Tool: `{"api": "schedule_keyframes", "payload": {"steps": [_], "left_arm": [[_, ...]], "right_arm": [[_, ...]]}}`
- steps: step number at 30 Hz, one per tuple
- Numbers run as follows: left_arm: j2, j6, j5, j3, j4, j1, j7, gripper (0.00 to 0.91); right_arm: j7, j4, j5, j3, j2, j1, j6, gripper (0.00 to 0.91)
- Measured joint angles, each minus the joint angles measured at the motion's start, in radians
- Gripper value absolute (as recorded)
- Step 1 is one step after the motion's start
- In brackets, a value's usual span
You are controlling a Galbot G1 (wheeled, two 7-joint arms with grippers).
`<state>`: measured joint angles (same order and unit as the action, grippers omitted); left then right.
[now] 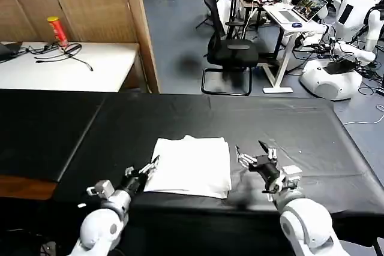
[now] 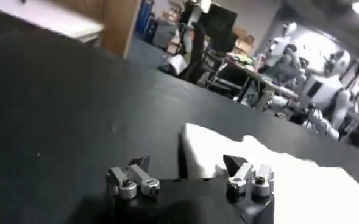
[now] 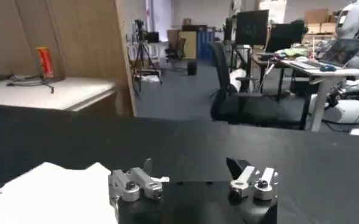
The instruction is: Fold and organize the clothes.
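1. White T-shirt (image 1: 191, 166) lies folded into a compact, roughly square stack on the black-clothed bench (image 1: 288, 130), near the front edge and about centre of the head view. No print shows on the upper face. The edges are slightly uneven, with layered folds along the right side.
2. Left hand (image 1: 151, 166) sits at 9 o'clock of the shirt, at its front-left corner, low over the cloth. The fingers are spread apart with nothing between them. In the left wrist view the shirt's corner (image 2: 228, 152) lies just beyond the gap between the fingertips; whether a tip touches the fabric, cannot tell.
3. Right hand (image 1: 252, 152) sits at 3 o'clock of the shirt, just beside its right edge and clear of it. The fingers are wide apart and empty. In the right wrist view the shirt (image 3: 51, 192) lies off to one side of the fingers, with bare black cloth ahead of them.
4. Bench cloth is smooth around the shirt, with a long crease line running across the far half.
5. At 10 o'clock, beyond the bench: a white table (image 1: 66, 64) with a red can (image 1: 58, 31) and black cables (image 1: 66, 53).
6. At 1 o'clock: a black office chair (image 1: 231, 49) on the grey floor.
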<state>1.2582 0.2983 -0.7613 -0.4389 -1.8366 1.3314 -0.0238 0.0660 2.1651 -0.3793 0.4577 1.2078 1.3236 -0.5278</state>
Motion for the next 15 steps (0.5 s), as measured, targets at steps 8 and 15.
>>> {"api": "schedule_keyframes", "payload": {"steps": [8,15], "left_arm": [[0.016,0.026,-0.019,0.009,-0.011,0.012,-0.002,0.0],[0.003,0.036,-0.005,0.002,-0.039,-0.004,-0.023,0.0]], "right_arm": [[-0.001,0.0,-0.001,-0.002,0.0,-0.008,0.001,0.878],[-0.007,-0.001,0.027,-0.007,0.008,0.0,0.011,0.878]]}}
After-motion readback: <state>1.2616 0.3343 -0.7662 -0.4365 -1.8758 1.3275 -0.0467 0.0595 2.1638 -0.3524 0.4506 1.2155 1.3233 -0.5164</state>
